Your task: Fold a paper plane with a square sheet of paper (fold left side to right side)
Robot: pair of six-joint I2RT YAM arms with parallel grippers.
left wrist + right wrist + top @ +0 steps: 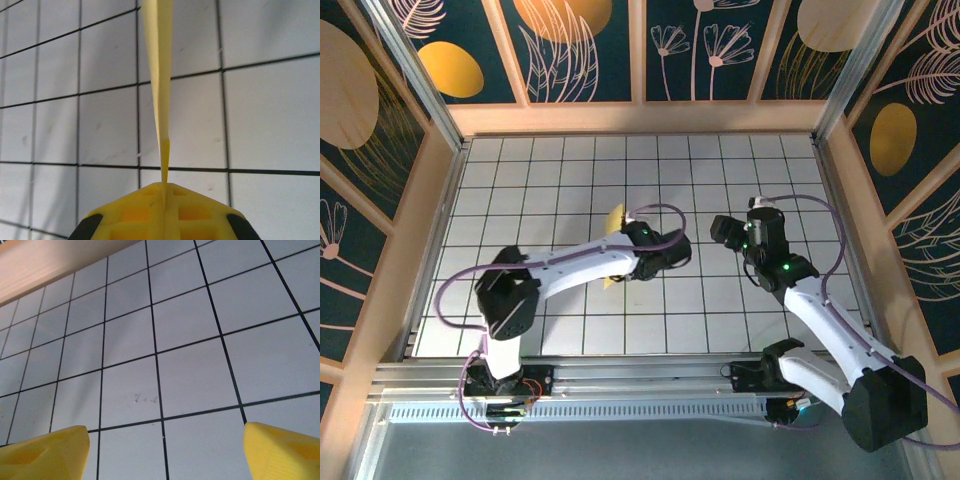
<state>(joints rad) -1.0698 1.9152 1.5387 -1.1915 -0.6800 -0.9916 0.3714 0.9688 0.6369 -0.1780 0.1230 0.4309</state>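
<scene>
In the left wrist view the pale yellow sheet of paper (159, 75) stands edge-on as a thin folded strip, rising from my left gripper (164, 188), which is shut on its lower end. From above, the paper (614, 217) pokes out on both sides of the left arm near the table's middle, with the left gripper (623, 268) at it. Most of the sheet is hidden by the arm. My right gripper (722, 229) hangs to the right of it, apart from the paper. Its yellow fingers (280, 452) are spread wide and open (162, 455) over bare tiles.
The white gridded table (560, 170) is walled by a wooden rim (640, 118) at the back and both sides. The right wrist view catches that rim (45, 262) at its top left. Purple cables loop from both arms.
</scene>
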